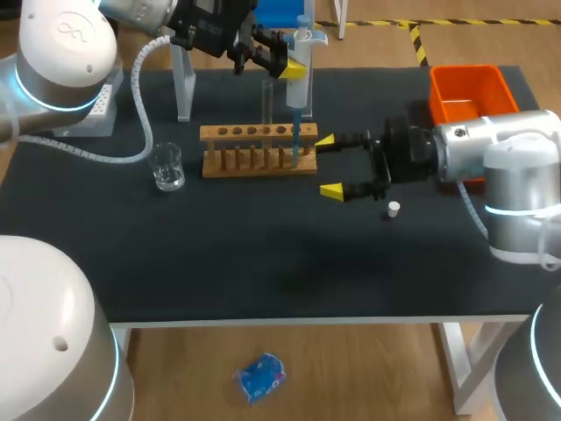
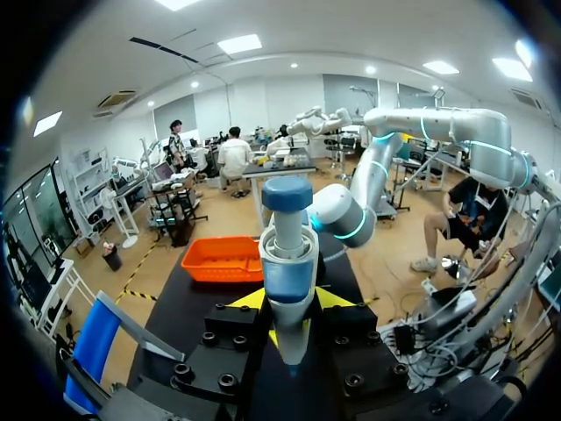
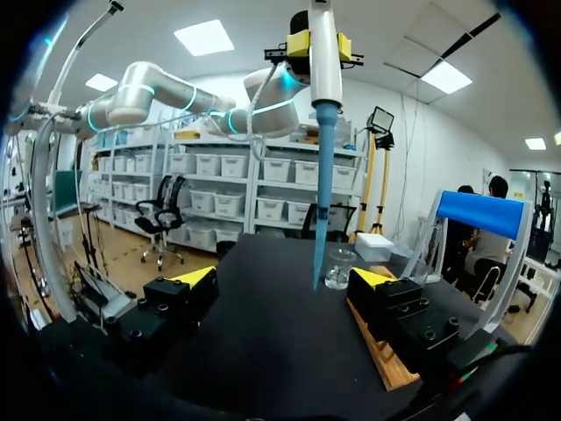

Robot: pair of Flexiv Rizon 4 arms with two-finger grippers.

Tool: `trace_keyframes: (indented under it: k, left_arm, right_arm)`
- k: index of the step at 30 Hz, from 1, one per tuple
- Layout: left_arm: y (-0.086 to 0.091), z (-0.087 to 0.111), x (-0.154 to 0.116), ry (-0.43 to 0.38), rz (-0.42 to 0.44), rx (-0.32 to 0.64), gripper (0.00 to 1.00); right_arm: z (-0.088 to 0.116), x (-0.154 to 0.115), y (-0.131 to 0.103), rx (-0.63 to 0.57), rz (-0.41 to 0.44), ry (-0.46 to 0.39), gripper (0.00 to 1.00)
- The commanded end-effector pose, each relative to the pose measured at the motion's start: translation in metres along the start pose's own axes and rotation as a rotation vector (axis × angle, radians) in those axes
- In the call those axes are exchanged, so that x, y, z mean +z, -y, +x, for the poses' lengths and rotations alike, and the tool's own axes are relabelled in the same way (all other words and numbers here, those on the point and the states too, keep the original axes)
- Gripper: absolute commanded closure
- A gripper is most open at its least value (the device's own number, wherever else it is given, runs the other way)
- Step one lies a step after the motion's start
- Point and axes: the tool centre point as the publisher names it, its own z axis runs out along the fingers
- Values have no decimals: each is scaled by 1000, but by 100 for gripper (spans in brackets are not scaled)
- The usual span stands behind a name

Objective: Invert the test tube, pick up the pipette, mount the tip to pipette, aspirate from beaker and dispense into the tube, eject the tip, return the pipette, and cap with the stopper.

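Note:
My left gripper (image 1: pixel 282 63) is shut on the white pipette (image 1: pixel 298 61), held upright over the right end of the wooden rack (image 1: pixel 254 132). Its long blue tip (image 1: pixel 296 132) points down at the rack. In the left wrist view the pipette (image 2: pixel 287 276) stands between the yellow fingers (image 2: pixel 250 300). A clear test tube (image 1: pixel 267 103) stands in the rack. My right gripper (image 1: pixel 330 166) is open and empty just right of the rack. From the right wrist, the blue tip (image 3: pixel 321 193) hangs ahead of the right gripper (image 3: pixel 285 281). The glass beaker (image 1: pixel 166 167) sits left of the rack. A white stopper (image 1: pixel 394 209) lies under my right wrist.
An orange bin (image 1: pixel 469 92) stands at the table's back right corner, behind my right arm. A blue-topped clear stand (image 1: pixel 184 83) and a white tip box (image 1: pixel 98 110) are at the back left. The beaker (image 3: pixel 340 267) shows beyond the tip in the right wrist view.

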Motion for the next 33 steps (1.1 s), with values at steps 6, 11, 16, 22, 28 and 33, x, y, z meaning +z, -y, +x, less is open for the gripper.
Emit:
trace_keyframes:
  k: [6, 11, 16, 22, 28, 33]
  left_arm:
    - [0, 0, -1, -2, 0, 0, 100]
    - [0, 0, -1, -2, 0, 0, 100]
    - [-21, 0, -8, 30, -53, -9, 100]
    - [-59, -6, -45, 106, -42, -25, 100]
    - [-87, -20, -76, 139, -47, -22, 100]
    - [-111, -36, -101, 158, -45, -16, 100]
  right_arm:
    - [5, -4, 0, -11, 9, 12, 0]
    - [5, -4, 0, -11, 9, 12, 0]
    - [5, -4, 0, -11, 9, 12, 0]
    - [5, -4, 0, -11, 9, 12, 0]
    - [5, -4, 0, -11, 9, 12, 0]
    - [5, -4, 0, -11, 9, 12, 0]
